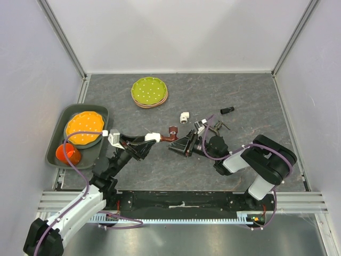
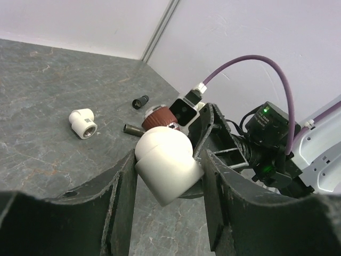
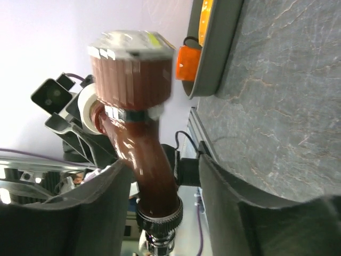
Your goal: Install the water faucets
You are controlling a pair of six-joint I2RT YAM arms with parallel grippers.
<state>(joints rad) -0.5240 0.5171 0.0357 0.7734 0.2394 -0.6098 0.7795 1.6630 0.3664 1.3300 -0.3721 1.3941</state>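
Resting between right fingers (image 3: 240,213), reddish-brown faucet (image 3: 146,154); elbow (image 2: 165,160) in left fingers (image 2: 120,208)

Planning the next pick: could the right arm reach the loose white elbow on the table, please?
Probably yes: the loose white elbow lies uncovered just beyond the right end effector, which must first clear the reddish-brown faucet.

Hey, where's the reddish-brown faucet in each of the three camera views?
Top external: reddish-brown faucet near picture centre.
Left wrist: centre, only its ribbed top peeking behind the white elbow fitting.
Right wrist: centre, large, running top to bottom.
Shared landmark: that white elbow fitting, at the faucet's end.
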